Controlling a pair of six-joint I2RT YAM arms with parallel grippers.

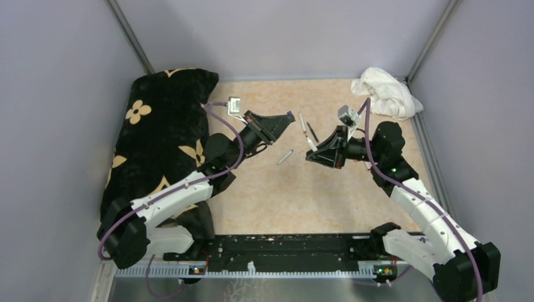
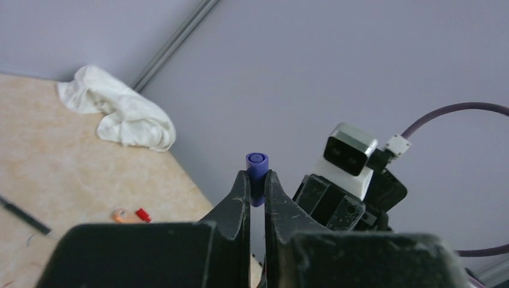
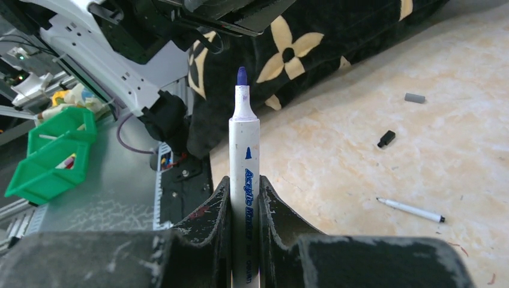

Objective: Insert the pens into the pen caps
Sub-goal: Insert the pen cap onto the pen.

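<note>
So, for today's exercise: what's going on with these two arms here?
The left end effector pinches a blue cap. The right end effector grips an uncapped blue-tipped marker pen. Both are held above the table, apart, so the pen is not yet capped. A second pen, a black cap and a grey cap lie on the table.

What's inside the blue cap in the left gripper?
No pen: the blue cap shows a bare round end. Its lower part is hidden between the left gripper's fingers; the pen sits in the right gripper.
</note>
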